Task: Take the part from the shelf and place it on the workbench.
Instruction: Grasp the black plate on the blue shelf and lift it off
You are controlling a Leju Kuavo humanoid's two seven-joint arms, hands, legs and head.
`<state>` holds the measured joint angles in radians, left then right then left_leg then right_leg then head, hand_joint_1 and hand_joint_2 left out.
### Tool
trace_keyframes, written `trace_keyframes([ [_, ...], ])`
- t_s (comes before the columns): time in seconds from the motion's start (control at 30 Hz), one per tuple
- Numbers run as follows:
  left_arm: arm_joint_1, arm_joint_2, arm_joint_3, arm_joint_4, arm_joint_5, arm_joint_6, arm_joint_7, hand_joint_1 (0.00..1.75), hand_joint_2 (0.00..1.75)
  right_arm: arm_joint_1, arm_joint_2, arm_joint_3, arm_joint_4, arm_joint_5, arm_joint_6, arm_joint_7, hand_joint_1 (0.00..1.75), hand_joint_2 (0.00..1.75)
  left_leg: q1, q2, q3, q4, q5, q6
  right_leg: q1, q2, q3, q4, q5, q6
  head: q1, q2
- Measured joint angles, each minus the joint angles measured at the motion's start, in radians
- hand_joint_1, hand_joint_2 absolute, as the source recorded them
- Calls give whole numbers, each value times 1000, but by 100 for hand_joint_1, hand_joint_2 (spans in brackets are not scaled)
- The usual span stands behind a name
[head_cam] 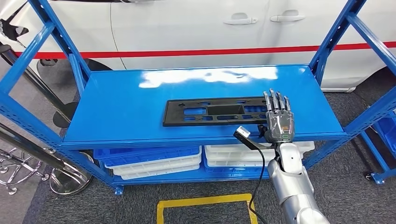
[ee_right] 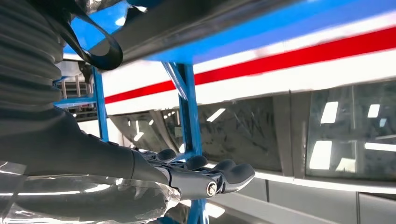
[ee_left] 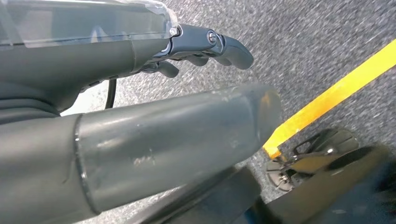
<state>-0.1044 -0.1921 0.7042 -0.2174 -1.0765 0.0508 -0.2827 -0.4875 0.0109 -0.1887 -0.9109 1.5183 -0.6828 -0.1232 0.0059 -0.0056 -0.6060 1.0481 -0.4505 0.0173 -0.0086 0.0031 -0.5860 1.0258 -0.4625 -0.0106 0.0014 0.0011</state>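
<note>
Black part (head_cam: 215, 111) beside right hand (head_cam: 279, 122)

One black part (head_cam: 212, 112); one blue shelf (head_cam: 116, 107); several bins (head_cam: 149, 161).

Car workshop: blue steel shelf (head_cam: 205, 100) beside a white car (head_cam: 210, 28).

Part (head_cam: 212, 112): right end hidden behind right hand (head_cam: 279, 122). White car (head_cam: 196, 28): cut off by top edge.
</note>
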Motion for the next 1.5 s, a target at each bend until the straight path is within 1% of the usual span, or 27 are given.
trace_keyframes([
  [0.1,0,0,0,0,-1,-5,-10,0,0,1,8,0,-8,0,0,-19,0,175,-3,-1,15,-31,2,10,2,0,2,-4,0,15,0,0],
  [0.17,0,0,0,0,-2,-10,-16,0,0,1,13,0,-15,0,0,-26,0,175,2,0,21,-43,7,21,1,-1,-5,15,-17,24,0,0],
  [0.2,-1,0,0,0,-5,-12,-18,0,0,0,15,0,-19,0,0,-29,0,175,5,0,24,-49,9,27,0,-1,-21,51,-39,27,0,0],
  [0.27,-2,0,0,0,-10,-13,-20,0,0,1,18,0,-22,1,0,-34,0,175,5,1,26,-51,7,34,-3,-1,-82,177,-100,32,0,0],
  [0.3,-2,0,0,0,-12,-13,-21,0,0,4,19,0,-23,1,0,-35,0,175,4,1,27,-50,5,35,-5,-1,-116,238,-120,34,0,0],
  [0.33,-1,0,0,0,-14,-13,-20,0,0,8,19,0,-23,1,0,-36,0,175,4,0,29,-49,3,35,-6,-1,-136,271,-121,37,0,0],
  [0.37,0,0,0,0,-15,-12,-20,0,0,10,20,0,-23,1,0,-36,0,175,4,0,32,-48,0,34,-8,-2,-139,266,-101,38,0,0],
  [0.4,1,0,0,0,-16,-12,-20,0,0,11,21,0,-24,1,0,-37,0,175,5,-1,36,-45,-4,32,-10,-2,-121,221,-64,38,0,0],
  [0.43,1,-1,0,0,-16,-12,-20,0,0,11,21,0,-26,2,0,-37,0,175,5,-2,40,-42,-10,28,-12,-2,-91,151,-24,38,0,0],
  [0.5,0,-1,0,0,-13,-13,-21,0,0,10,23,0,-31,1,0,-37,0,175,2,-2,41,-32,-19,19,-9,-2,-41,40,18,33,0,0],
  [0.57,-1,-1,0,0,-5,-12,-20,0,0,11,26,0,-35,0,0,-39,0,175,-1,-3,38,-28,-23,9,-4,-1,-30,14,15,26,0,0],
  [0.67,-2,-1,1,0,3,-6,-14,0,0,10,31,0,-43,-1,0,-45,0,175,1,-2,35,-9,-42,-7,-9,-1,-23,6,14,7,0,0],
  [0.73,-2,-1,2,0,5,-4,-14,0,0,9,34,0,-47,-2,0,-48,0,175,4,0,-5,79,-91,-16,-11,-3,-17,1,12,-4,-1,0],
  [0.8,-1,-2,2,0,7,-4,-14,0,0,10,37,0,-47,-2,0,-53,0,175,6,0,-72,208,-142,-21,-9,-4,-17,1,10,-9,-1,0],
  [0.83,-1,-2,2,0,7,-3,-14,0,0,11,38,0,-47,-3,0,-58,0,175,6,0,-95,246,-146,-22,-8,-3,-16,2,9,-10,-1,0],
  [0.87,0,-2,2,0,5,-1,-14,0,0,12,40,0,-47,-3,0,-64,0,175,6,0,-101,248,-132,-21,-7,-3,-14,2,7,-10,-1,0],
  [0.93,-1,-1,2,0,2,2,-14,0,0,14,45,1,-49,-2,0,-74,0,175,5,0,-59,141,-57,-14,-5,-1,-7,3,3,-8,-1,0],
  [1.0,-3,-1,2,0,1,5,-14,0,0,15,51,2,-51,0,0,-79,0,175,1,0,-3,18,-7,-2,-1,1,-2,4,-2,-2,-1,0],
  [1.03,-5,-1,2,0,1,6,-14,0,0,16,53,4,-53,0,0,-80,0,175,-2,-1,12,-15,1,2,-1,2,-2,3,-2,3,-1,0],
  [1.17,-6,-2,2,0,0,7,-15,0,0,19,59,9,-61,1,0,-86,0,175,0,0,22,-41,5,20,-2,1,-5,12,-13,24,-1,0],
  [1.23,-7,-3,2,0,0,8,-16,0,0,20,60,12,-66,3,0,-86,0,175,5,2,29,-52,11,30,-4,1,-40,90,-61,30,0,0],
  [1.3,-9,-4,2,0,-1,9,-16,0,0,25,60,17,-67,4,0,-86,0,175,4,2,29,-53,10,34,-5,1,-105,220,-118,35,0,0],
  [1.33,-9,-4,2,0,-1,9,-16,0,0,29,61,19,-67,5,0,-85,0,175,4,1,29,-52,9,35,-6,0,-128,263,-127,37,0,0],
  [1.37,-8,-4,2,0,-1,9,-16,0,0,32,61,20,-67,6,0,-84,0,175,4,0,30,-51,8,34,-8,0,-135,270,-116,38,0,0],
  [1.4,-8,-4,2,0,-2,10,-16,0,0,33,60,22,-68,7,0,-83,0,175,4,-1,31,-49,6,33,-9,0,-120,236,-87,38,0,0],
  [1.43,-8,-5,2,0,-2,10,-16,0,0,33,60,24,-70,7,0,-82,0,175,4,-2,33,-46,3,30,-10,-1,-90,170,-46,37,0,0],
  [1.5,-9,-6,2,0,-3,10,-16,0,0,32,61,29,-75,9,0,-80,0,175,1,-3,33,-37,-5,21,-9,-1,-32,47,3,32,0,0],
])
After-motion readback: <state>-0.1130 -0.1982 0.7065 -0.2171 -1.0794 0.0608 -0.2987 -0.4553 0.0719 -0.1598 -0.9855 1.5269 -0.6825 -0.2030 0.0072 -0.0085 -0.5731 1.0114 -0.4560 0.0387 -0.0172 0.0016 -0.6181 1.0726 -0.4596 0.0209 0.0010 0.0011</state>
